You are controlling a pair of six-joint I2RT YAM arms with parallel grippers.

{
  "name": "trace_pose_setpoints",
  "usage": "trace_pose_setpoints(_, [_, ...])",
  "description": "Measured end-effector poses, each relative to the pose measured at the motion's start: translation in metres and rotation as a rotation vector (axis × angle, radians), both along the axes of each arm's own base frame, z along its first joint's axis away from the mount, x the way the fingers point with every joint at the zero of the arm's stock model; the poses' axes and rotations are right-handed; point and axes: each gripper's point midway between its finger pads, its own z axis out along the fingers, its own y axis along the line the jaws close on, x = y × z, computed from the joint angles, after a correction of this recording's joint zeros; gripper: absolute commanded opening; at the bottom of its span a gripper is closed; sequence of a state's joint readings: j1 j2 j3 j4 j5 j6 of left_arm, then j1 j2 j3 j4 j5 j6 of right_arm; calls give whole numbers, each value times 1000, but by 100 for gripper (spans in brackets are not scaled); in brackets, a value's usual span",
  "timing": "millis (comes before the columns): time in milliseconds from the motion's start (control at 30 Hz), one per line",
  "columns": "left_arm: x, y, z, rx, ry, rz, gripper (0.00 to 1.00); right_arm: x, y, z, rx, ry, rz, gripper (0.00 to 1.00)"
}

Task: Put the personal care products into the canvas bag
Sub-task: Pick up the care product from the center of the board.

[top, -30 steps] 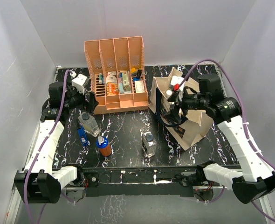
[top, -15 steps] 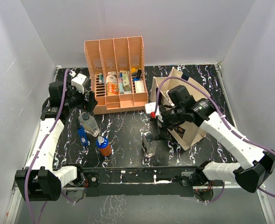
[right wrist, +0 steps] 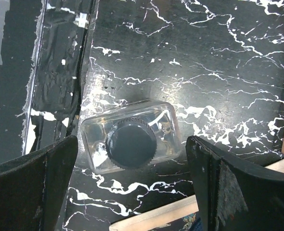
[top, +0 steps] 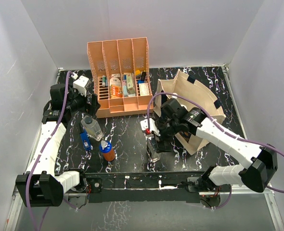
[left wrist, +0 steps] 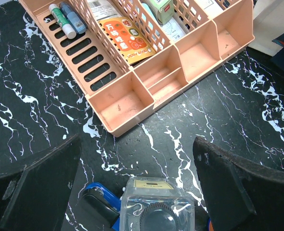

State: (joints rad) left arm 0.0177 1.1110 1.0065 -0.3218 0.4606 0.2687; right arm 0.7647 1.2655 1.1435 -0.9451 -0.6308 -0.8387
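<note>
Personal care products are being cleared one by one, and a change of target is shown. A second ago the right arm was held over the mouth of the canvas bag; since then it has been swung out of the bag and brought down over the clear square dark-capped bottle near the front edge of the worktop. The right pincer has been spread wide in the same interval and nothing is gripped by it; its jaws are set either side of the bottle without touching it. A delivery is judged finished and the next pick begun, though what lies inside the bag cannot be made out.

The left pincer is kept fully spread and empty above the clear grey-capped bottle, towards the left edge and just in front of the orange file rack. The orange-brown blue-capped bottle and the small blue bottle are left standing nearby.

The square bottle is seen upright, with transparent walls, rounded corners and a ribbed dark round cap. The bag is seen open-mouthed and slumped on the right half of the worktop.
</note>
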Motion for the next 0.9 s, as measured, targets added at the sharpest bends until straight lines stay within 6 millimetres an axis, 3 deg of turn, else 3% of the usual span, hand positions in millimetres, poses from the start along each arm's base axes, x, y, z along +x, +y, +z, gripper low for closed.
trace_pose_setpoints(467, [0, 0, 0, 0, 0, 0, 97, 0, 5, -38, -67, 14, 38, 95])
trace_pose_setpoints(767, [0, 0, 0, -1, 0, -2, 97, 1, 8, -39, -55, 4, 45, 92])
trace_pose_setpoints(900, [0, -1, 0, -2, 0, -4, 97, -1, 8, -41, -49, 8, 49, 85])
